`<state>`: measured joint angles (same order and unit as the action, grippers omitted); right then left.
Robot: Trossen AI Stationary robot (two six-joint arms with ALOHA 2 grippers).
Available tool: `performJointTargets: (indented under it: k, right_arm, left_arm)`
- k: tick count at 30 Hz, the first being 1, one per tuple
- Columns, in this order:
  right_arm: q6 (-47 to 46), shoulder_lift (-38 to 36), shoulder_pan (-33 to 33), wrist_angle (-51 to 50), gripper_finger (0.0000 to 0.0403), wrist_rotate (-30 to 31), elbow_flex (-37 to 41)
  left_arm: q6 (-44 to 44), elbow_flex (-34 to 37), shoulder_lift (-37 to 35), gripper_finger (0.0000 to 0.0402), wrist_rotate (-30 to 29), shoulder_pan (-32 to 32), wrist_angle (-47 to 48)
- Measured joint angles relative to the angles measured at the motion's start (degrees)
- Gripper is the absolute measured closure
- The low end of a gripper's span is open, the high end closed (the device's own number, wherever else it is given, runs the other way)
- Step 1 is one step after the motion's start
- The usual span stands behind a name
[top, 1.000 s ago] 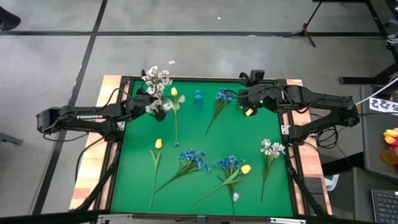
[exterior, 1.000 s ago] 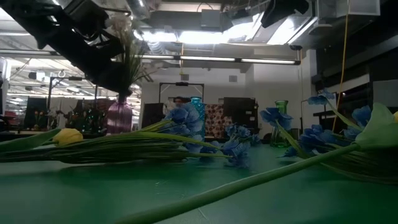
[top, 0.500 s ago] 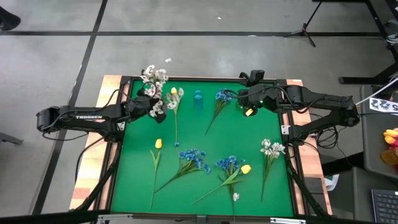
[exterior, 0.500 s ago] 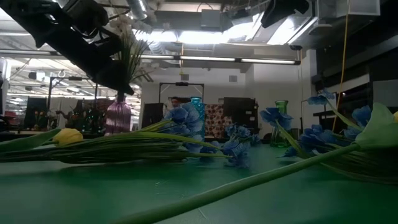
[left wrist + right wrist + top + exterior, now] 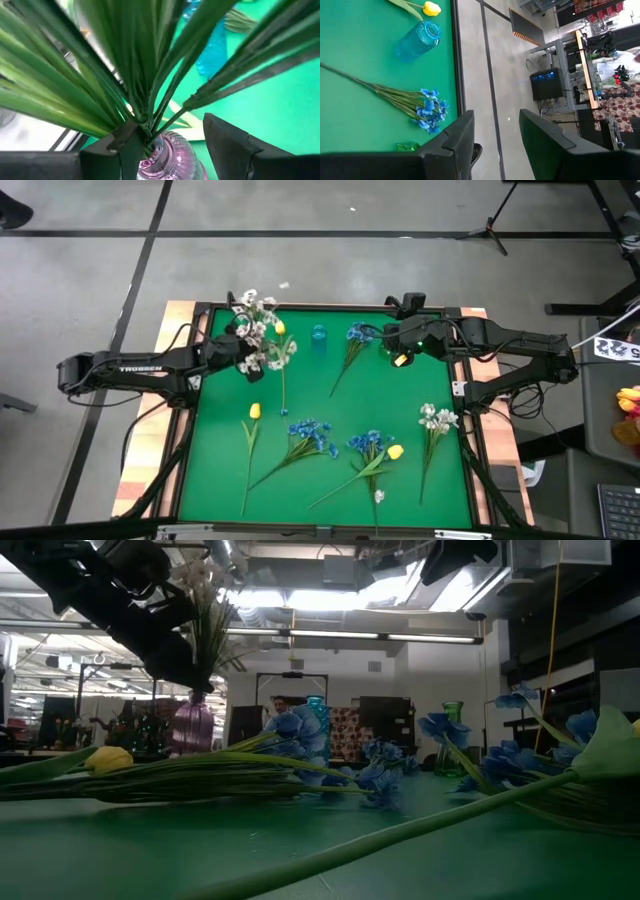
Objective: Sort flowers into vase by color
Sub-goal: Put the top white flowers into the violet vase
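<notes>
A white spray (image 5: 260, 330) stands with its green stalks (image 5: 150, 75) in the neck of a purple vase (image 5: 172, 152), near the table's far left corner. My left gripper (image 5: 169, 125) is open, with its fingers on either side of the stalks just above the vase mouth. My right gripper (image 5: 495, 117) is open and holds nothing, near the far right edge and next to a blue bunch (image 5: 357, 335). Lying on the green mat are a yellow tulip (image 5: 279, 328), another yellow tulip (image 5: 254, 411), three blue bunches (image 5: 313, 432), one of them with a yellow bud (image 5: 395, 451), and a white spray (image 5: 436, 417). My left gripper has one finger (image 5: 127, 145) close against the bundle of stalks (image 5: 142, 122) where they enter the vase neck. The other finger stands well apart from them. I cannot tell whether the near finger touches the stalks.
A blue vase (image 5: 318, 335) stands at the far middle of the mat, and a green vase (image 5: 452, 730) at the far right under my right arm. The stems lie mostly across the near half. A raised frame edges the mat (image 5: 300, 380).
The white spray has swayed in the purple vase. Its blossoms swung toward the far edge and then back toward the right, and the stalks now stand more upright. My left gripper has stayed by the vase mouth.
</notes>
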<state>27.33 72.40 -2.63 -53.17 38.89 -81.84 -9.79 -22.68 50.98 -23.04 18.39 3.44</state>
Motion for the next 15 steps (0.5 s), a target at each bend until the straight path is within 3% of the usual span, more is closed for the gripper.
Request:
performJointTargets:
  k: [3,11,15]
  right_arm:
    - [-0.09,0.00,0.00,-0.04,0.0247,0.00,0.00]
    - [-0.84,0.00,0.04,-0.41,0.0247,0.02,0.00]
    - [-2.08,0.00,0.04,-2.13,0.0247,0.04,0.00]
  left_arm:
    - [-3.19,0.00,0.00,0.0206,3.64,1.10,-0.27]
    - [-10.30,-0.02,-0.02,0.0206,19.87,6.12,-3.80]
    - [-11.58,-0.02,-0.04,0.0206,21.63,8.10,-4.39]
